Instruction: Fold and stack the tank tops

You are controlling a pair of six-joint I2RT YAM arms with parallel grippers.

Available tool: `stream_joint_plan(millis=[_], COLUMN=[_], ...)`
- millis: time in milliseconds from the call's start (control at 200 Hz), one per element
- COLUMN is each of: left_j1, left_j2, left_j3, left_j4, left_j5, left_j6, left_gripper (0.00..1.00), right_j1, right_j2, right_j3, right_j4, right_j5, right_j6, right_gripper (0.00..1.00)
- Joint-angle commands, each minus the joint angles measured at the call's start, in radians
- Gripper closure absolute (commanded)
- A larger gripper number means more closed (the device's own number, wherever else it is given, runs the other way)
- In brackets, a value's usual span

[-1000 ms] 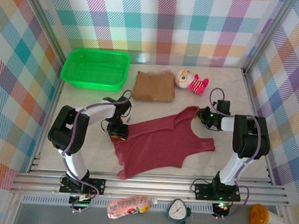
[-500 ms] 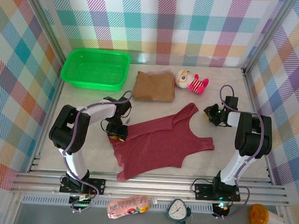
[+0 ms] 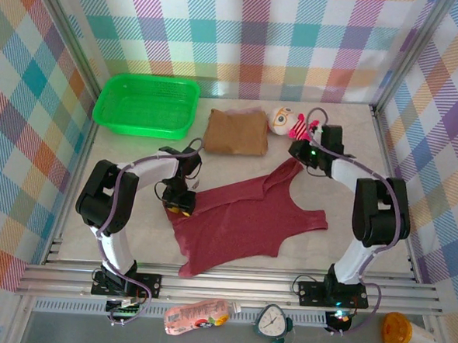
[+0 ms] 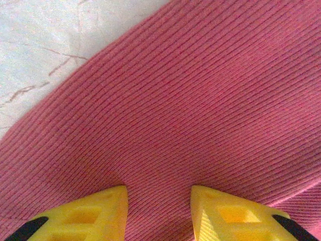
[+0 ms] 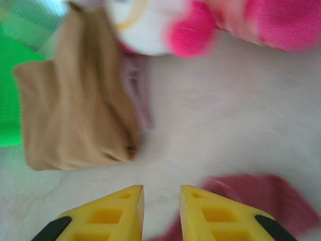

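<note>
A dark maroon-red tank top (image 3: 242,219) lies spread flat in the middle of the table. My left gripper (image 3: 182,204) stands open at its left edge; in the left wrist view the yellow fingertips (image 4: 158,190) press on the ribbed maroon cloth (image 4: 200,100). My right gripper (image 3: 299,151) is open over bare table just beyond the upper strap, whose maroon cloth (image 5: 261,196) shows beside my gripper (image 5: 161,190). The tan-brown tank top (image 3: 235,133) lies folded behind. A sliver of mauve-pink cloth (image 5: 138,85) peeks from under the tan one (image 5: 75,115).
A pink-and-white plush toy (image 3: 290,122) lies right of the folded pile, close to my right gripper. The green basket (image 3: 142,130) stands at the back left. A bottle (image 3: 197,316), a clock (image 3: 273,322) and a cup (image 3: 407,334) lie below the table's front rail.
My right gripper has swung from the right side of the maroon top up and left to its upper strap, near the plush toy. The left arm and the cloth have stayed put.
</note>
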Motion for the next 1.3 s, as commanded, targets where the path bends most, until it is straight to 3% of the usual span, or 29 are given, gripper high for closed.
stream_joint_plan(millis=[0,300,490,820,1295], left_j1=[0.005,0.006,0.011,0.021,0.063], left_j2=[0.001,0.013,0.013,0.017,0.180], left_j3=[0.022,0.009,0.007,-0.003,0.180], left_j4=[-0.046,-0.040,-0.041,-0.032,-0.010], left_j5=[-0.009,-0.023,-0.028,-0.032,-0.025], left_j6=[0.007,0.015,0.025,0.032,0.073], left_gripper=[0.62,0.62,0.62,0.62,0.62], right_j1=[0.033,0.016,-0.023,-0.111,-0.128], right_j2=[0.031,0.144,0.120,0.178,0.337], right_j3=[0.049,0.140,0.088,0.059,0.256], right_j4=[-0.038,-0.258,-0.313,-0.288,-0.374], right_j5=[0.015,0.104,0.146,0.098,0.028], right_j6=[-0.044,-0.063,-0.065,-0.039,-0.036], right_gripper=[0.74,0.78,0.79,0.82,0.82])
